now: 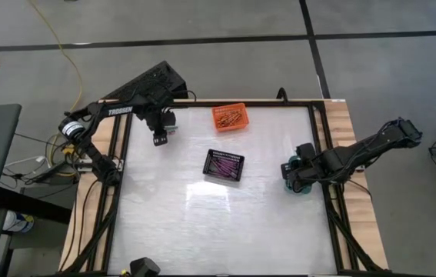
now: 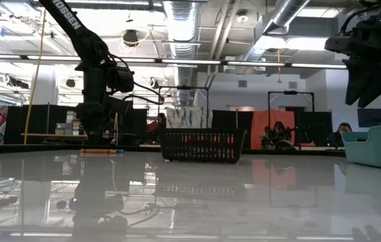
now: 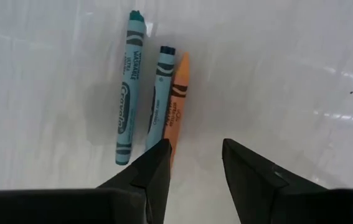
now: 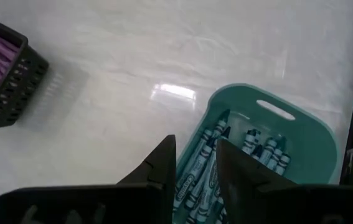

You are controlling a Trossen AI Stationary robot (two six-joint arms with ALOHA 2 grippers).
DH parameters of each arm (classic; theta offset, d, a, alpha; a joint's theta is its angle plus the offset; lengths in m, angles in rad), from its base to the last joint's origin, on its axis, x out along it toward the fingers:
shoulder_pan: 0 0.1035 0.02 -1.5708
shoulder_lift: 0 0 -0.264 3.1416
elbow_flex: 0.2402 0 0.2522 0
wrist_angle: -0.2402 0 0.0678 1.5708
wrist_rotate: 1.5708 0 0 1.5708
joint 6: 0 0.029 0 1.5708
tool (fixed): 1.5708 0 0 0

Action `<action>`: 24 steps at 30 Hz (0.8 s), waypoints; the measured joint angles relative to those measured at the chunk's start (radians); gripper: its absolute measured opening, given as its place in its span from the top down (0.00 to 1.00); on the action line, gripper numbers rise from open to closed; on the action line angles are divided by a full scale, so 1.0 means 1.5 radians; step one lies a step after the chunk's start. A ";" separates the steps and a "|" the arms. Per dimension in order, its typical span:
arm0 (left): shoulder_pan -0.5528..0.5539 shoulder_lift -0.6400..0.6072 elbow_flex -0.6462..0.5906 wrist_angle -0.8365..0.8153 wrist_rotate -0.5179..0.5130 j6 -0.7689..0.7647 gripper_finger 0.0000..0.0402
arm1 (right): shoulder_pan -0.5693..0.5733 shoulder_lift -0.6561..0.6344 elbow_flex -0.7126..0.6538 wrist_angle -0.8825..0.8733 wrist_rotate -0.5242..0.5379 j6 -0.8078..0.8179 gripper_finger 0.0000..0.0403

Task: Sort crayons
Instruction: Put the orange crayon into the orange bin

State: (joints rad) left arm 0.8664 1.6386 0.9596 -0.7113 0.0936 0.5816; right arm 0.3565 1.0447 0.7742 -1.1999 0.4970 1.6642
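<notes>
- Hovering near the bench's far left corner, the left gripper (image 3: 195,163) holds parted, empty jaws over three loose paper-wrapped crayons (image 3: 154,102), two teal, one orange, ready to pick.
- Right gripper (image 4: 195,163) hangs parted, empty, over the teal plastic basket (image 4: 307,134) at the right edge, where teal ones collect.

Teal crayons (image 3: 129,93), orange crayon (image 3: 176,102), black basket (image 1: 224,165)

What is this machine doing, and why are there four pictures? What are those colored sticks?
It is a robot with two dark arms at a white table, sorting crayons by color. One picture looks down from above, one looks across the tabletop, and two come from cameras on the arms' wrists. The left gripper hangs open over three loose crayons: two teal-blue and one orange. It holds nothing. The right gripper hangs open above the teal basket of blue crayons, also empty. In the middle sits a black basket of purple crayons, and farther back an orange basket of orange ones.
</notes>
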 joint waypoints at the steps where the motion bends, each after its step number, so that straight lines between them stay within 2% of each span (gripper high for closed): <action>1: 0.000 0.000 0.000 0.000 0.002 0.000 0.67 | 0.000 0.000 0.000 0.000 0.001 0.000 0.73; 24: -0.006 0.042 0.014 -0.032 0.012 -0.030 0.67 | 0.007 0.000 0.000 0.003 0.001 -0.011 0.73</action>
State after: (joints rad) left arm 0.8574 1.7012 0.9801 -0.7600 0.1119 0.5366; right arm 0.3668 1.0451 0.7742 -1.1954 0.4992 1.6478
